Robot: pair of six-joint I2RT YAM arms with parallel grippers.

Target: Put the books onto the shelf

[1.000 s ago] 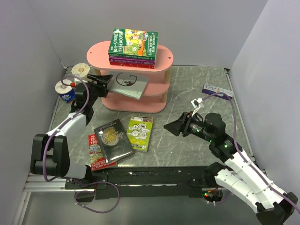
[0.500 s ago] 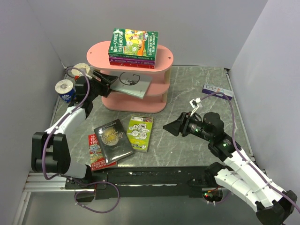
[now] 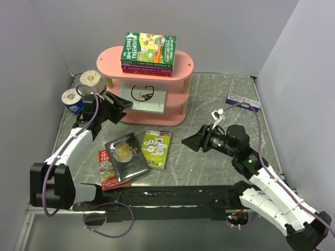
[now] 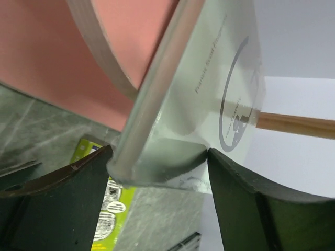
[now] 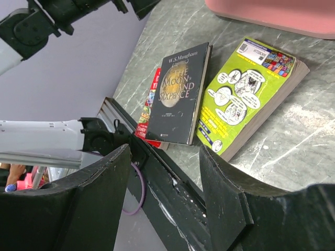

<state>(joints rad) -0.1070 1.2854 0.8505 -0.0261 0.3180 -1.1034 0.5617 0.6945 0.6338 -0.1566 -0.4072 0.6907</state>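
Left wrist: left gripper (image 4: 159, 151) jaws wide, straddling grey book (image 4: 209, 78) corner; contact unclear. Overhead only: that book lies on shelf (image 3: 107, 61) middle board. Right wrist: right gripper (image 5: 165, 149) parted, empty, over dark book (image 5: 178, 94) and lime book (image 5: 246, 89).

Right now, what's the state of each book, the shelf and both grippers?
Shelf: upright.
Top stack: closed, on top tier.
Grey book: flat on middle tier, overhanging.
Left gripper: open, at that book's corner.
Red book: on table, partly covered.
Dark book: closed, lying across it.
Lime-green book: closed, on table.
Right gripper: open, empty.
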